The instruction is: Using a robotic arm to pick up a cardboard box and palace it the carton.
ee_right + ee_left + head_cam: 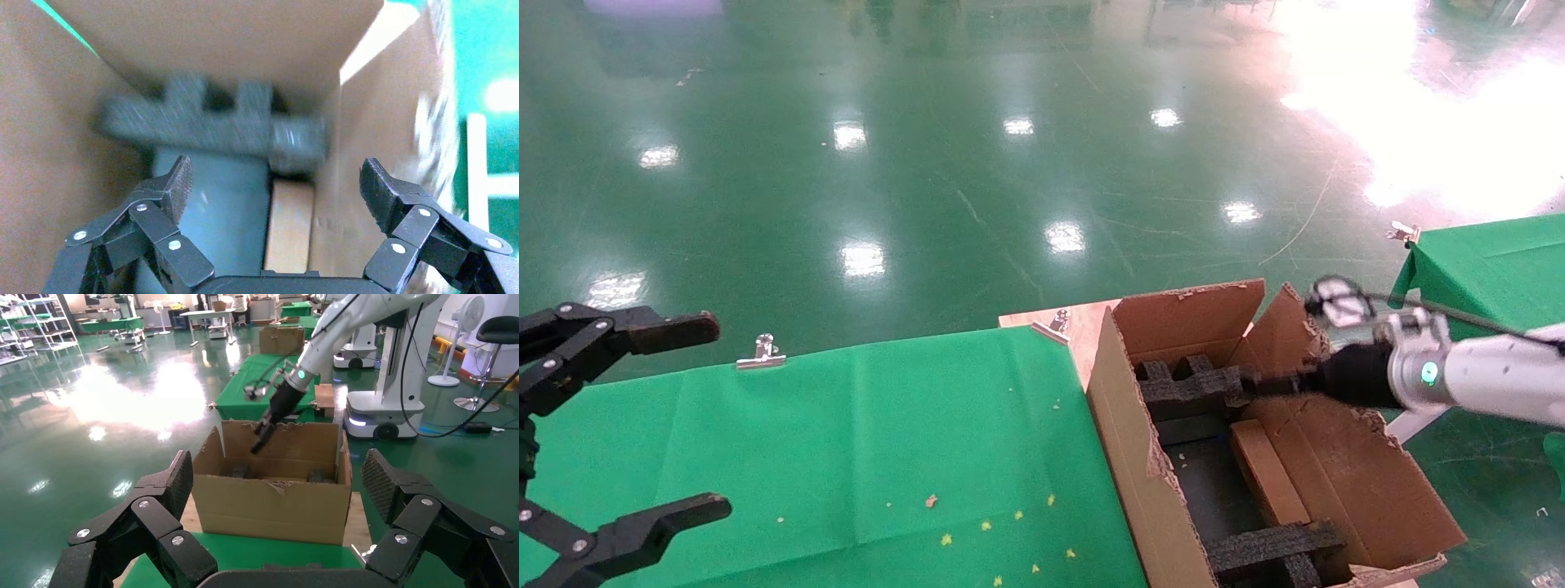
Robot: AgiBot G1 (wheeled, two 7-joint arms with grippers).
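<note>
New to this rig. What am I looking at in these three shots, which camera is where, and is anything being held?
It is a two-armed robot. The head view looks down from its head; the other two come from cameras on its wrists. The white right arm's black claw hangs open inside the large brown corrugated carton, above the slim brown cardboard box lying between black foam blocks. It holds nothing. The all-black left claw waits open over the green-clothed table.
</note>
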